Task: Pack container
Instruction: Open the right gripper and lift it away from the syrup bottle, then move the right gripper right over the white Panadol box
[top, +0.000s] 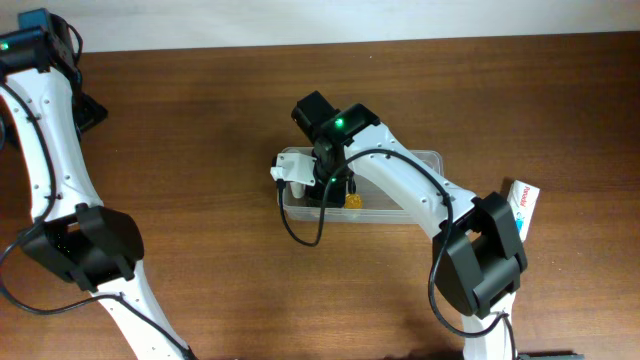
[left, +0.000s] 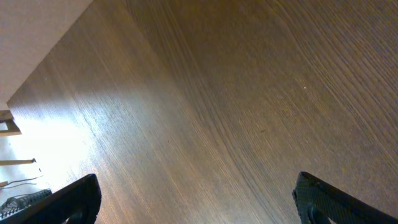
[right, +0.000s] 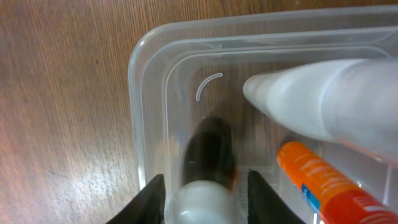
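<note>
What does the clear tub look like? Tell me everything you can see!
The tub is clear plastic, a shallow rectangle with rounded corners and a rim. It sits flat on the brown wooden table, open on top. Inside are a white tube, an orange bottle and a dark bottle with a white cap. The right gripper reaches into one end, a finger on each side of the dark bottle.

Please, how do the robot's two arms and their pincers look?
The left arm and right arm have white rounded links with bulky black joints. A green light glows near each wrist. Thin black cables run along them. The left pincer has black fingers.
</note>
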